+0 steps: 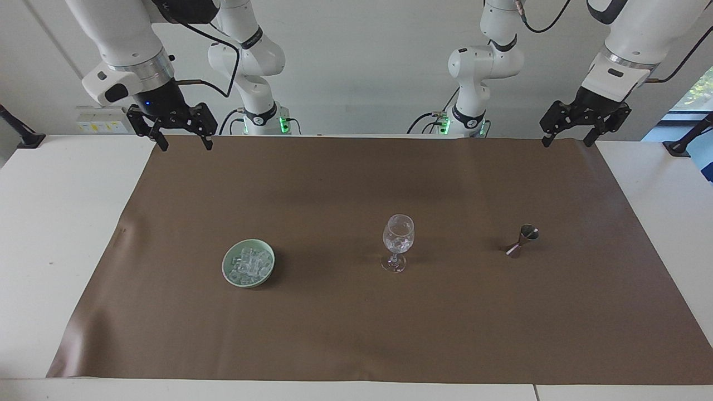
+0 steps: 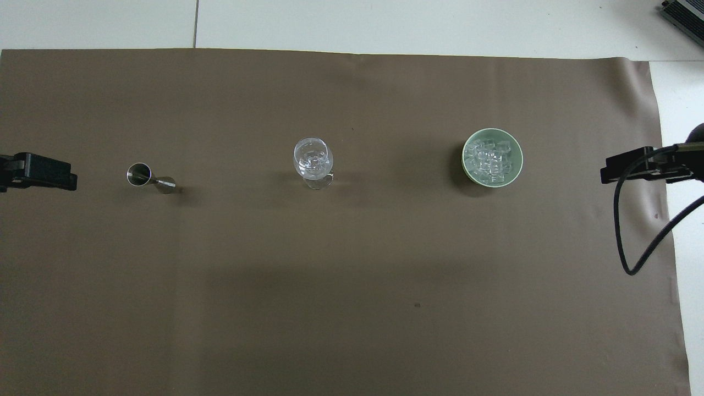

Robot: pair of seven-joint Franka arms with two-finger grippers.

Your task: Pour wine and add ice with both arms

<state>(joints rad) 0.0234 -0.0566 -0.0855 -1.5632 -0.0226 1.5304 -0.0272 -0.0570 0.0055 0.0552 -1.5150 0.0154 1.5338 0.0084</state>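
Table covered by a wide brown paper sheet [image 1: 356, 312], three items in a row across its middle. Pale green round ceramic bowl [image 1: 227, 272] toward the right arm's end, upright, heaped with small clear glassy ice cubes [image 1: 249, 263]. Clear stemmed wine glass [image 1: 397, 240] upright at the centre of the row; a few more ice cubes sit in its bowl. Small steel hourglass-shaped jigger [image 1: 522, 240] toward the left arm's end, upright, well apart from the glass.

Right gripper [image 1: 179, 146], black, two fingers, hangs raised over the sheet's corner at the robots' edge, at the right arm's end; fingers spread apart, nothing between them. Well apart from the bowl.

Left gripper [image 1: 565, 141], same type, raised over the sheet's corner at the left arm's end, robots' edge; fingers spread, nothing held. Well apart from the jigger.

Overhead view: only the grippers' dark tips show at the frame's sides, left gripper [image 2: 38, 171], right gripper [image 2: 641, 168], with a black cable [image 2: 624, 242] looping below the right one.
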